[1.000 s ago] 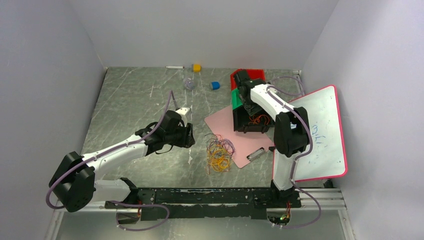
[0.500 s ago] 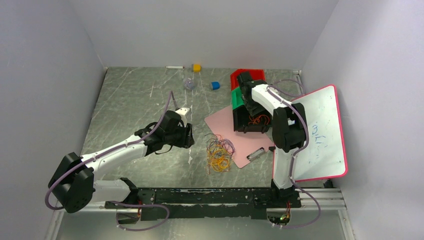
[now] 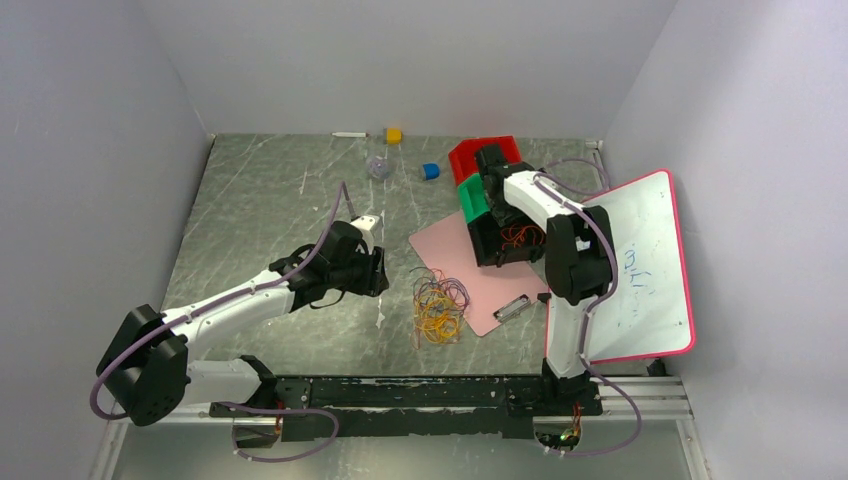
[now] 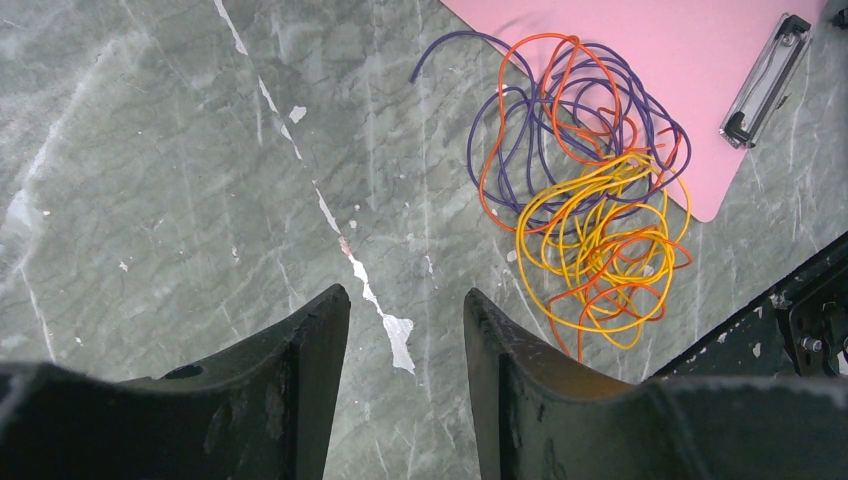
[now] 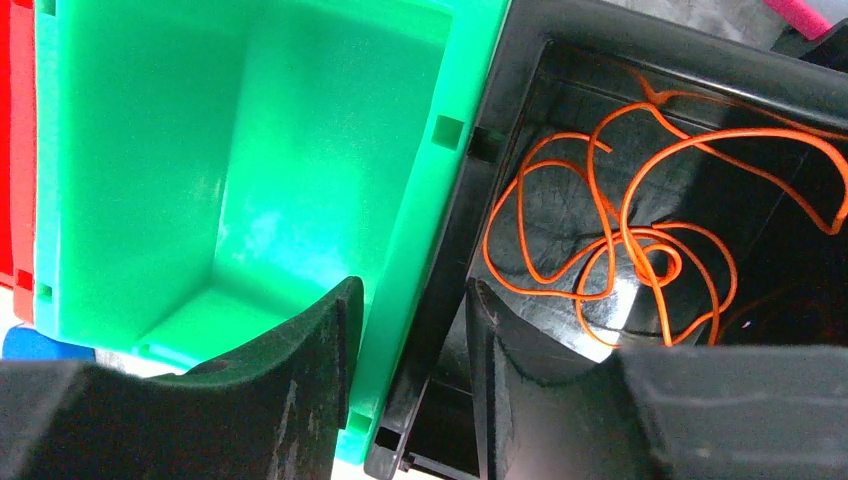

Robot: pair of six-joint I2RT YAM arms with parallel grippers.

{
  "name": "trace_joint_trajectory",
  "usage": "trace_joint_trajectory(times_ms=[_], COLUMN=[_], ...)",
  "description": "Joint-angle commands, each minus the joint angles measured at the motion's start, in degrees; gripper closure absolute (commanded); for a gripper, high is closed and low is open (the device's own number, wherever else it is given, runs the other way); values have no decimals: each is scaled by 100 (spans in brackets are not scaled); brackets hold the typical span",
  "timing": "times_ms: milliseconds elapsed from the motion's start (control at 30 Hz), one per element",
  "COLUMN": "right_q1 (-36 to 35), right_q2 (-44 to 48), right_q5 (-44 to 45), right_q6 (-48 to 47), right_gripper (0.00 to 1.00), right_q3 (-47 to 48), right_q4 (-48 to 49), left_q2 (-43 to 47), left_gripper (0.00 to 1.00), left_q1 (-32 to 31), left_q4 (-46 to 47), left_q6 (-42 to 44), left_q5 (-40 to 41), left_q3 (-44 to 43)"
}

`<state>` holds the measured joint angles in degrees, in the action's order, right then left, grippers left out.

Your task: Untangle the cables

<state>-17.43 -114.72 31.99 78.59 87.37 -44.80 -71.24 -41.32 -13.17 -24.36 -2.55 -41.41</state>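
Left gripper (image 4: pixel 405 300) hangs over the bare table (image 4: pixel 150 150) toward its near edge, its two fingers apart and nothing between them, so it is released and holds no wire. It is turned toward the cables (image 4: pixel 590 220), which lie just beside it as one loose heap of purple, orange and yellow loops. Part of the heap rests on the near corner of the pink clipboard (image 4: pixel 640 40) and the rest on the table, not far from the near edge. This pose probably lets the wrist camera see the whole heap before a loop is chosen. The right gripper (image 5: pixel 412 290) is well apart from the heap, over the row of bins at the far right of the table. Its fingers stand on each side of the place where the green bin (image 5: pixel 250 150) meets the black bin (image 5: pixel 470 210), but it is not possible to tell if they already pinch the wall or only hover over it. One orange cable (image 5: pixel 650 255) lies alone inside the black bin, so the bins seem to be for sorting by colour. The green bin is empty, and most of the red bin (image 5: pixel 12 150) shows from above.
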Motion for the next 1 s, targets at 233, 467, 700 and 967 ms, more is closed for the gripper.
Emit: trace_joint_trajectory(times_ms=[233, 467, 700, 967], right_q1=[8, 8, -90, -461], right_q2=[791, 1396, 1503, 1529], right_q5=[325, 374, 142, -250], right_q6=[-733, -1437, -2311, -3659], right_gripper=[97, 100, 100, 100], right_q3=[-749, -959, -806, -851], right_q4=[642, 1225, 1496, 2143], left_q2=[-34, -53, 28, 194], left_gripper=[49, 49, 49, 49], left_q1=[32, 28, 28, 35], left_q4=[-27, -51, -96, -208], left_q6=[54, 21, 18, -22], left_q5=[56, 60, 143, 315], left_q3=[-207, -284, -360, -391])
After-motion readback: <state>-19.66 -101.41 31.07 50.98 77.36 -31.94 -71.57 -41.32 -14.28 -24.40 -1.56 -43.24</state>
